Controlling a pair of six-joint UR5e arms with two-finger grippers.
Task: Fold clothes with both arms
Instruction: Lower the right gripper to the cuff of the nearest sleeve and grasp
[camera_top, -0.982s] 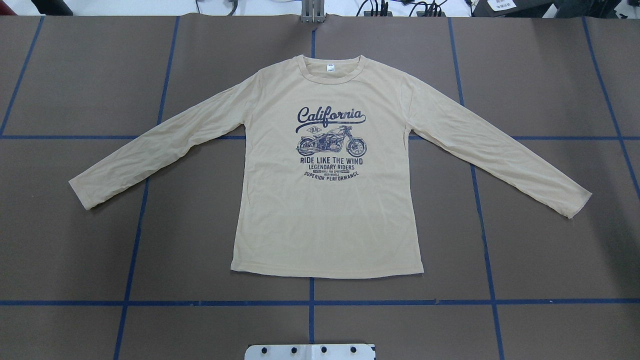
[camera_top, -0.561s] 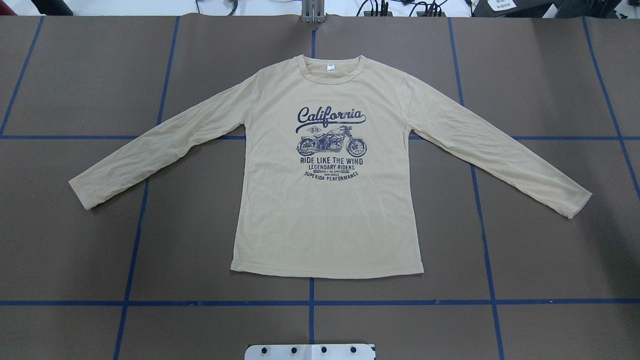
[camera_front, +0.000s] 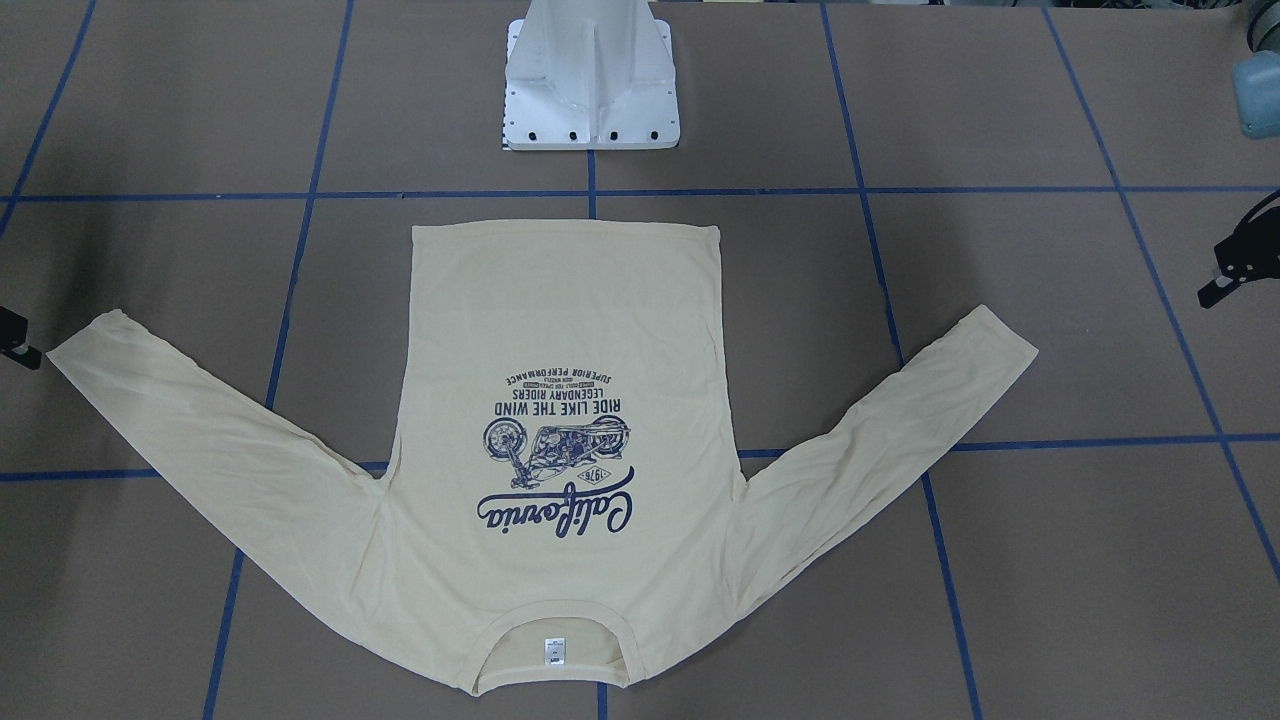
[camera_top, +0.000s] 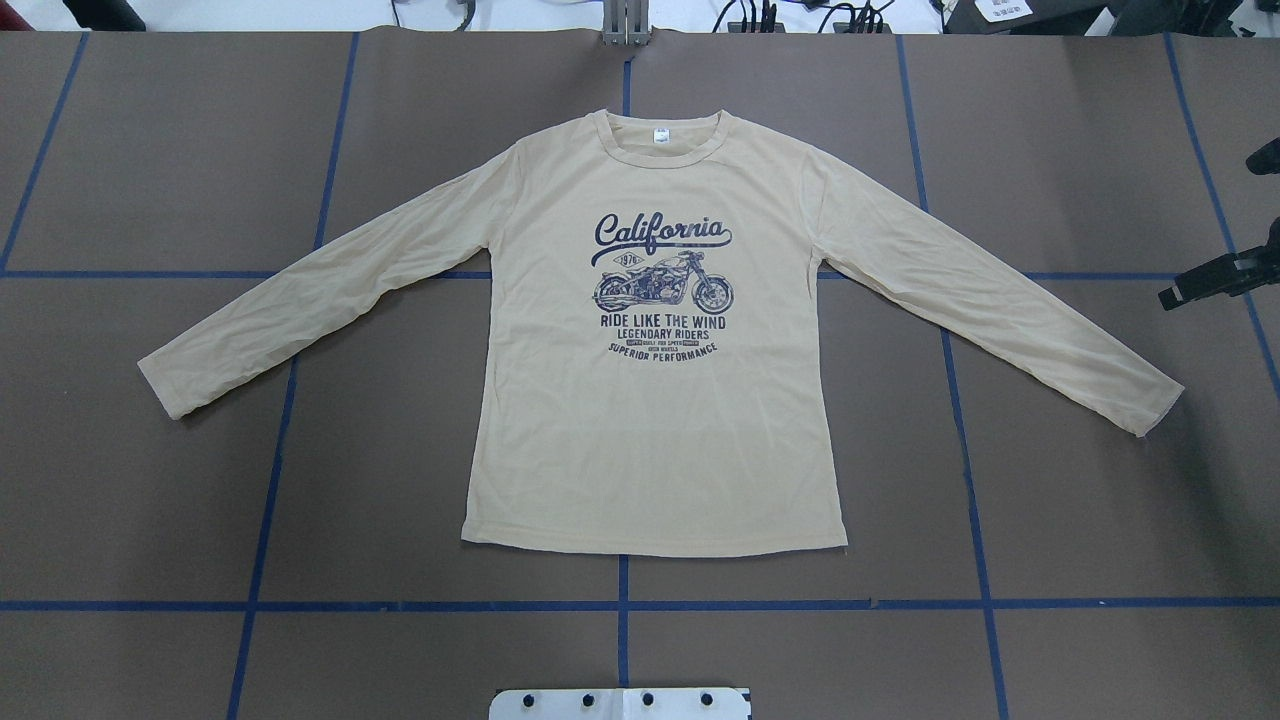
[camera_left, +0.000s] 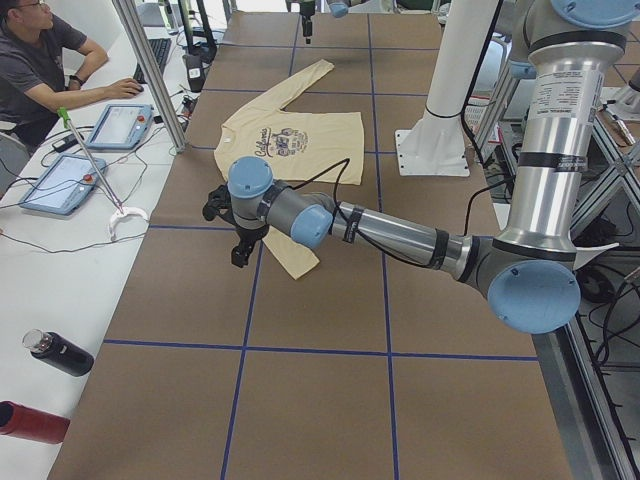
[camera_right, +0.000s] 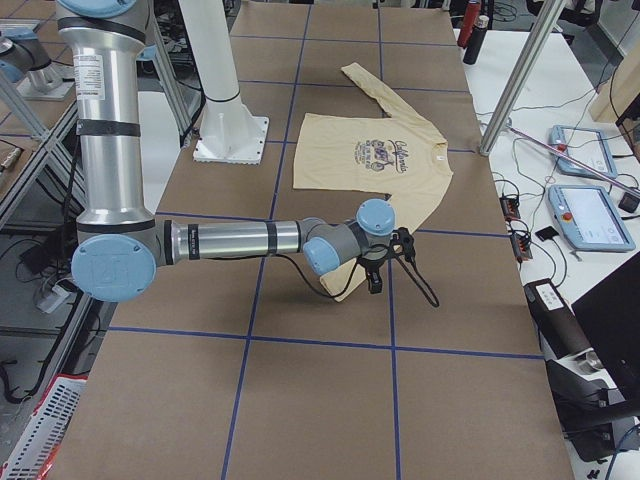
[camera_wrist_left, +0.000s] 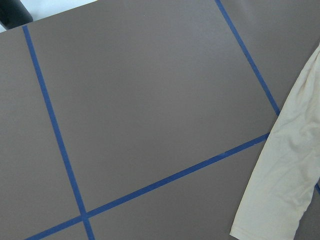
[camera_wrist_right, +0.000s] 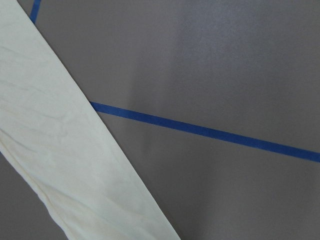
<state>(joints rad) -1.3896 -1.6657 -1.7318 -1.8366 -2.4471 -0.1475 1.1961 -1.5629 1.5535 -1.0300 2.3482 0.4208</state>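
Note:
The cream-yellow long-sleeved T-shirt (camera_top: 655, 400) lies flat and face up on the brown table, sleeves spread, neck label (camera_top: 661, 137) at the far side; it also shows in the front view (camera_front: 560, 330). My right gripper (camera_top: 1190, 285) shows only partly at the right edge, above the table just beyond the right cuff (camera_top: 1150, 405); a bit of it shows in the front view (camera_front: 20, 350). My left gripper (camera_front: 1215, 290) hovers beyond the left cuff (camera_front: 1000, 335), outside the overhead view. Both are open. Both wrist views show a sleeve (camera_wrist_left: 285, 175) (camera_wrist_right: 65, 160).
The white pedestal base (camera_front: 590, 90) stands at the near edge behind the hem. Blue tape lines (camera_top: 620, 605) grid the table. An operator (camera_left: 40, 60) sits at a side bench with tablets (camera_left: 120, 125); bottles (camera_left: 60, 355) stand there.
The tip of my right gripper has come into the overhead view at the right edge. The shirt has not moved.

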